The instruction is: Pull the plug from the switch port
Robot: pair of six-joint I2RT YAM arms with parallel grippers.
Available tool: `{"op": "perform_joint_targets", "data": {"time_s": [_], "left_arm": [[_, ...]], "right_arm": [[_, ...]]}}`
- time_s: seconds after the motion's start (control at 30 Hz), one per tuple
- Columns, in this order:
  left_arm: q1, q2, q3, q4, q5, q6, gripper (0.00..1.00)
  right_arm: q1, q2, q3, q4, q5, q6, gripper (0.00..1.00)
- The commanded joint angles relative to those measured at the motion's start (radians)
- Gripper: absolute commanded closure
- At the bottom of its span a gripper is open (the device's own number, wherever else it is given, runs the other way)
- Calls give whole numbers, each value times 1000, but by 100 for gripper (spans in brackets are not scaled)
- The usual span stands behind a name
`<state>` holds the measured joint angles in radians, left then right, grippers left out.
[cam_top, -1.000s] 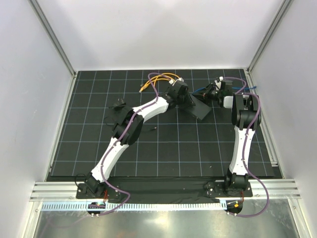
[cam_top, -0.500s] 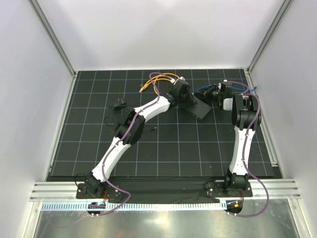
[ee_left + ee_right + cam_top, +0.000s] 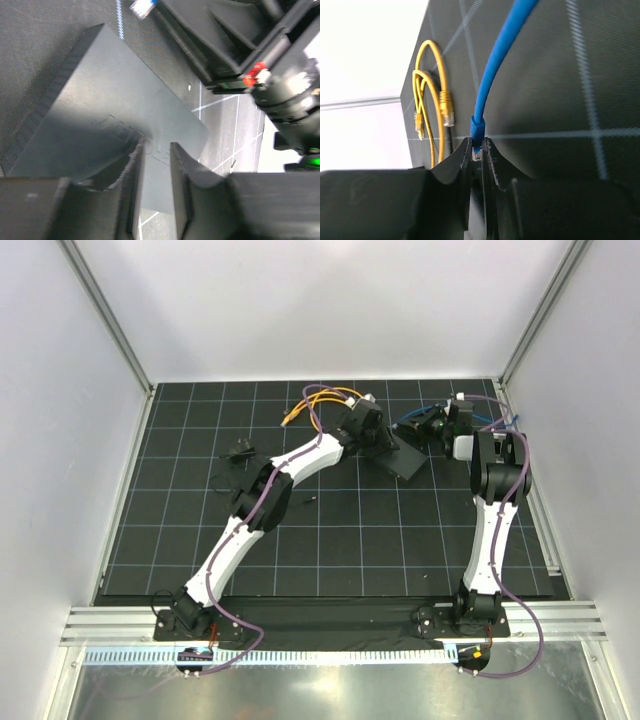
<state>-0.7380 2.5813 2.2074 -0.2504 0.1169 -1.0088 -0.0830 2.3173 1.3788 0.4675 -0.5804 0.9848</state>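
Plug (image 3: pixel 477 131), blue boot on a blue cable (image 3: pixel 505 55), is nipped between the right jaws, which are closed tight on its nose end; boot and cable run out ahead of the tips. Judged already free of the switch port: in the left wrist view the connector's clear tip shows apart from the switch box (image 3: pixel 115 100), with bare table (image 3: pixel 350 540) between them. The socket itself is not visible in any view, so this is inference only. Risks from here: (1) the grip is on the short front part of the plug only, so any pull or twist from the cable could lever it out of the right jaws; (2) the left jaws are narrowly parted with nothing between them and do not clamp the box, so a snag of the cable on a box corner could drag or spin the box; (3) whether the left tips press on the lid cannot be told, so hold-down cannot be counted on. Position: plug sits between the right jaws at their tips, cable leading straight ahead; seen from the left jaws it lies ahead, past the box's far corner. Box top lies directly under and ahead of the left jaws. A yellow cable (image 3: pixel 432 75) lies left of the right jaws, apart from them
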Motion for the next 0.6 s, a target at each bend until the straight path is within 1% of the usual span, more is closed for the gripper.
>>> {"op": "perform_joint_targets", "data": {"time_s": [0.0, 0.1, 0.13, 0.2, 0.23, 0.27, 0.3, 0.33, 0.4, 0.43, 0.5, 0.53, 0.57], "left_arm": [[-6, -24, -21, -138, -42, 87, 66], [-6, -96, -29, -177, -85, 122, 61], [-6, -145, -34, -190, -95, 143, 61], [-6, -200, -63, -214, -105, 165, 60], [-6, -260, -78, -220, -108, 176, 60], [-6, -298, -95, -222, -108, 199, 60], [-8, -334, -122, -228, -108, 208, 60], [-6, -408, -174, -228, -109, 216, 60], [-6, -481, -236, -227, -146, 243, 60], [-6, -524, -305, -228, -154, 252, 59], [-6, -636, -368, -228, -181, 274, 58], [-6, -670, -406, -228, -192, 279, 58], [-4, -741, -472, -228, -207, 283, 57]], "right_arm": [[-11, -166, 14, -9, 34, -129, 99], [-11, -260, -4, -64, 40, -196, 99], [-11, -310, -12, -99, 42, -205, 99], [-8, -361, -21, -147, 62, -257, 99], [-3, -392, -23, -173, 74, -279, 99], [-1, -436, -21, -234, 85, -294, 99], [2, -459, -18, -262, 97, -325, 99], [12, -481, -6, -320, 105, -340, 99], [29, -550, 2, -372, 135, -385, 99], [40, -570, 11, -416, 143, -394, 99], [83, -622, 34, -484, 166, -428, 99], [122, -637, 66, -554, 194, -458, 99], [165, -657, 78, -578, 201, -465, 99]]}}
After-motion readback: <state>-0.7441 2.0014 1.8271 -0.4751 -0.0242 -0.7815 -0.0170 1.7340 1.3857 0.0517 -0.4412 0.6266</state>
